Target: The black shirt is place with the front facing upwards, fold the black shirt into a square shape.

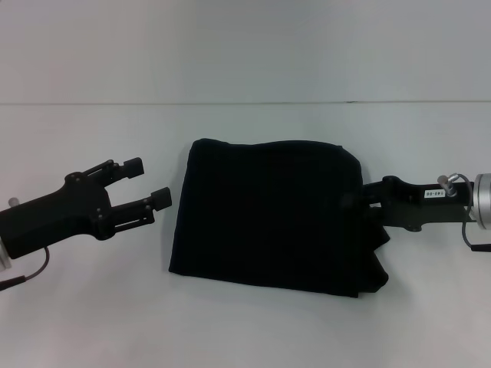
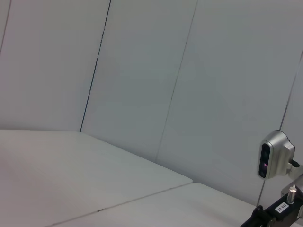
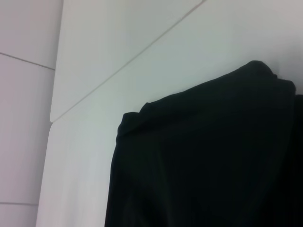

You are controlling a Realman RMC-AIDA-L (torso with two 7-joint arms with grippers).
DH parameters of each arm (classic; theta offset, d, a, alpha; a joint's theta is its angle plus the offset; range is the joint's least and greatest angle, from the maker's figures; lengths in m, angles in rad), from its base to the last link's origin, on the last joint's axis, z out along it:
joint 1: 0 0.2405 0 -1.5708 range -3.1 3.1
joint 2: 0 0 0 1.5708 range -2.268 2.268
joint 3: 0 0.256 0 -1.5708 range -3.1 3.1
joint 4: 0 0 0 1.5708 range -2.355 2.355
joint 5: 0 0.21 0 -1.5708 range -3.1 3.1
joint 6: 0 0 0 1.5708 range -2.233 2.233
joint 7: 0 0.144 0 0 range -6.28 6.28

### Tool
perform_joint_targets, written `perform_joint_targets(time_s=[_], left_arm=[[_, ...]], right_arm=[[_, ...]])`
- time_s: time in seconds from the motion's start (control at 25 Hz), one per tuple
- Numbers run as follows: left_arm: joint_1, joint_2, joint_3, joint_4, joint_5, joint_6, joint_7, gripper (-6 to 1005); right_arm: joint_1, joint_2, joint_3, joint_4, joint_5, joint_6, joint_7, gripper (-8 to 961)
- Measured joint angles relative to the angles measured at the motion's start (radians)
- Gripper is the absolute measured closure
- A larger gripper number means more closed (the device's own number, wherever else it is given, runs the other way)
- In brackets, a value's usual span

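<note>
Plain black all over the black shirt (image 1: 268,215), no print or pattern showing on the folded cloth. White, unpatterned surface (image 1: 245,330), crossed by a thin dark seam line. Pale grey-white wall panels (image 2: 142,71) with dark joint lines. Matte black left end effector (image 1: 149,184). Black right end effector (image 1: 368,201) with a small white label and silver metal behind it.
</note>
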Motion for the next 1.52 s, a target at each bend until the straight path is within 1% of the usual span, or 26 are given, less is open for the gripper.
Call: perform_joint_targets(time_s=[0.08, 0.28, 0.4, 0.6, 0.76, 1.0, 1.16, 1.32, 1.52], left_arm=[[0.0, 0.0, 0.0, 0.0, 0.0, 0.0, 0.0, 125], [0.0, 0.0, 0.0, 0.0, -0.001, 0.001, 0.0, 124], [0.0, 0.0, 0.0, 0.0, -0.001, 0.001, 0.0, 124], [0.0, 0.0, 0.0, 0.0, -0.002, 0.0, 0.001, 124], [-0.002, 0.0, 0.001, 0.0, -0.002, 0.0, 0.002, 124], [-0.002, 0.0, 0.002, -0.007, 0.002, 0.002, 0.002, 125], [-0.002, 0.0, 0.005, -0.016, 0.003, 0.0, 0.003, 125], [-0.008, 0.0, 0.007, -0.024, 0.005, 0.001, 0.002, 125], [-0.021, 0.0, 0.008, -0.049, 0.004, 0.001, -0.002, 125]], right_arm=[[-0.001, 0.0, 0.001, 0.0, 0.0, 0.0, -0.004, 327], [0.0, 0.002, -0.005, -0.001, 0.001, 0.0, -0.011, 538], [0.0, 0.004, -0.006, -0.001, 0.001, 0.004, -0.011, 772], [-0.001, 0.005, -0.002, -0.001, 0.002, 0.008, -0.02, 937], [-0.004, 0.001, 0.013, -0.001, 0.002, 0.014, -0.04, 938], [-0.029, -0.019, 0.094, -0.026, 0.003, 0.012, -0.075, 938], [-0.043, -0.025, 0.128, -0.028, 0.004, 0.024, -0.106, 938], [-0.048, -0.021, 0.122, -0.02, 0.002, 0.055, -0.123, 937], [-0.056, -0.005, 0.104, -0.016, -0.006, 0.115, -0.142, 937]])
